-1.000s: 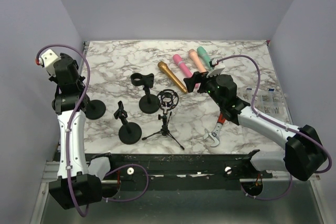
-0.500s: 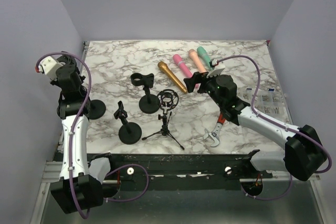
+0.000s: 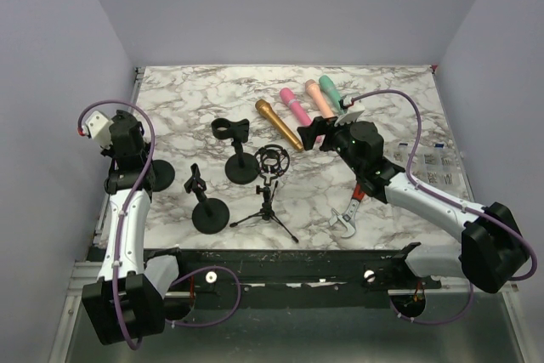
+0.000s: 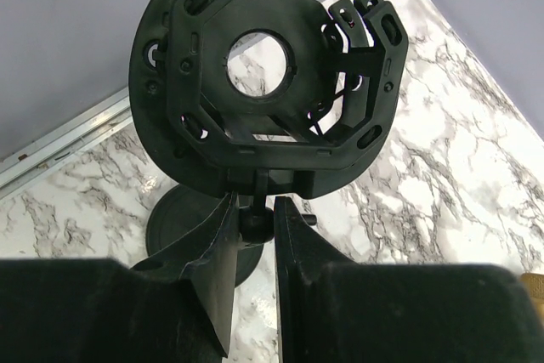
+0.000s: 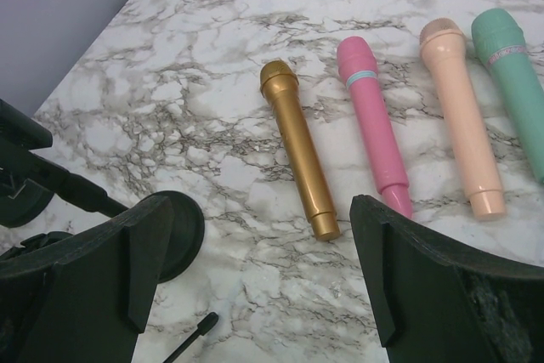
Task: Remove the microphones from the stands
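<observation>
1. Microphones, four of them, lie flat on the white-and-grey marble tabletop (image 3: pixel 195 99). All are beyond the black tripod stand with a ring shock mount (image 3: pixel 270 186) and to its right, side by side, heads at the far end.
2. Closest to the tripod stand is the slim gold microphone (image 3: pixel 279 124) (image 5: pixel 299 149). Farther right in turn come the pink microphone (image 3: pixel 295 104) (image 5: pixel 372 121), the peach microphone (image 3: pixel 320 98) (image 5: pixel 463 116) and the teal-green microphone (image 3: pixel 331 91) (image 5: pixel 510 82).
3. Left gripper (image 4: pixel 257 212) is well left of the tripod stand, by the tabletop's left edge. Its fingers are pressed together, pinching a small knob on the stem of the black round-base stand with a ring cradle (image 4: pixel 263 82). Marble shows through the cradle's centre hole.
4. Right gripper (image 5: pixel 263 218) is right of and beyond the tripod stand. Its jaws are spread wide and hold nothing, high over the marble near the gold microphone's tail.
5. Far black clip stand (image 3: pixel 235 155) is just left of and beyond the tripod stand. Near black clip stand (image 3: pixel 204 206) is left of it, on the near side.
6. Silver adjustable wrench (image 3: pixel 344 220) lies right of the tripod stand on the near side, beside the right arm.
</observation>
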Motion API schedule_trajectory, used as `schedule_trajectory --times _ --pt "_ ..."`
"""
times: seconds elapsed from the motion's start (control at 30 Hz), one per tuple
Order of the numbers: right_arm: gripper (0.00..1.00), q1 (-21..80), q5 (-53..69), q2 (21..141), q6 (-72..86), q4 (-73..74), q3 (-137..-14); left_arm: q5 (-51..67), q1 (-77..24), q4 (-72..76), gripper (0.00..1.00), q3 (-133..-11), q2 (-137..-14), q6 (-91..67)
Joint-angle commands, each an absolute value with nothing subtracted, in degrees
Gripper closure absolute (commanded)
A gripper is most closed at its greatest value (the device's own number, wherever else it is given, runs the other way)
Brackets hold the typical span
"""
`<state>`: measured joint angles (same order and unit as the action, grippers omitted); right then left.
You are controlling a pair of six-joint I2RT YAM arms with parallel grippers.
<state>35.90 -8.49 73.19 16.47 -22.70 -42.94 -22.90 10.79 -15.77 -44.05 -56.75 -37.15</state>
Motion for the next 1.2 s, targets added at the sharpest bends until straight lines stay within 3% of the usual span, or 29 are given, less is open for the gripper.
schedule_trajectory --times 0.0,0.3,0.77,0.93,1.17 --pt "0.07 35.86 -8.12 73.43 16.40 -24.52 -42.28 -18.20 10.30 -31.69 0.89 -39.16 -61.62 -39.21" --pt "0.07 35.87 -8.26 73.43 16.15 -24.43 -42.36 -23.19 9.27 -36.21 0.87 -43.83 -57.97 -40.63" --pt "0.07 35.87 -7.55 73.71 16.33 -24.18 -42.54 -24.41 4.59 -35.54 0.32 -53.67 -49.48 -33.13" --pt "0.07 35.88 -7.72 74.36 16.14 -23.03 -43.51 -19.91 0.65 -31.98 0.21 -55.81 -44.27 -27.62" --pt "0.06 35.86 -8.14 71.25 17.49 -15.58 -47.85 -8.81 -3.86 -28.38 0.19 -57.70 -38.66 -20.58"
